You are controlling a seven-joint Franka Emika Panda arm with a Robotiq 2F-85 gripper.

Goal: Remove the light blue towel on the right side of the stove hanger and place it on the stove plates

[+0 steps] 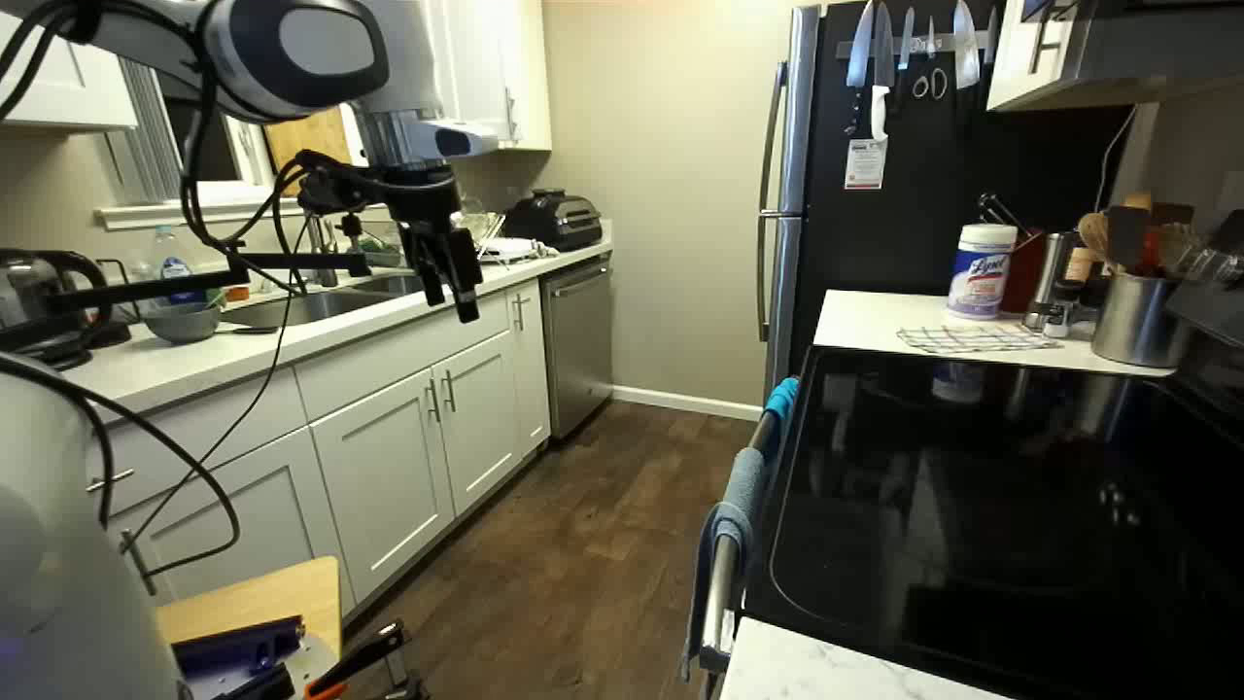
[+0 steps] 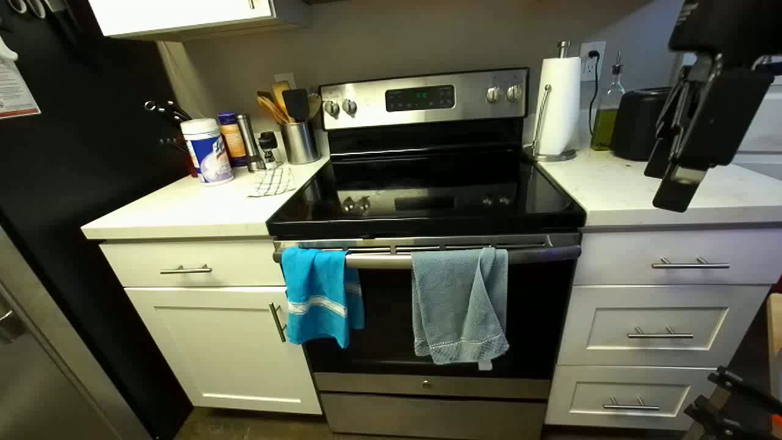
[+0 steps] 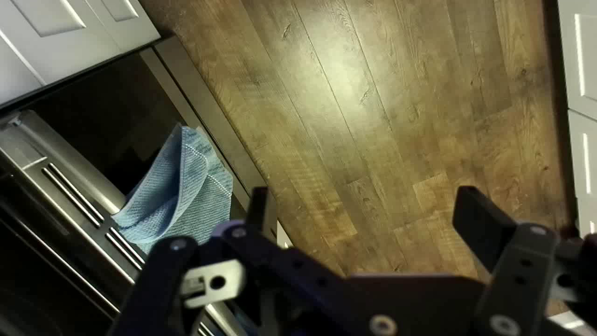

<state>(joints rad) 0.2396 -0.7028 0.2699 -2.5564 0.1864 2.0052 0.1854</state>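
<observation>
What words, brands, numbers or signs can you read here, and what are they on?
"Lysol" on the white-lidded canister.
Too small or blurred to read:
Green readout on the stove display.
Print on the card on the fridge.
Lettering on the knife strip.
Blue bottle label.
Label on the purple-capped bottle.
Round badge low on the stove.
Any print on the tag below the light blue towel.

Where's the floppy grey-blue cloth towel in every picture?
In an exterior view: floppy grey-blue cloth towel, bottom half, right of the middle.
In an exterior view: the towel, bottom half, right of the middle.
In the wrist view: the towel, left of the middle.
Shared landmark: the straight silvery metal handle bar it hangs over.
</observation>
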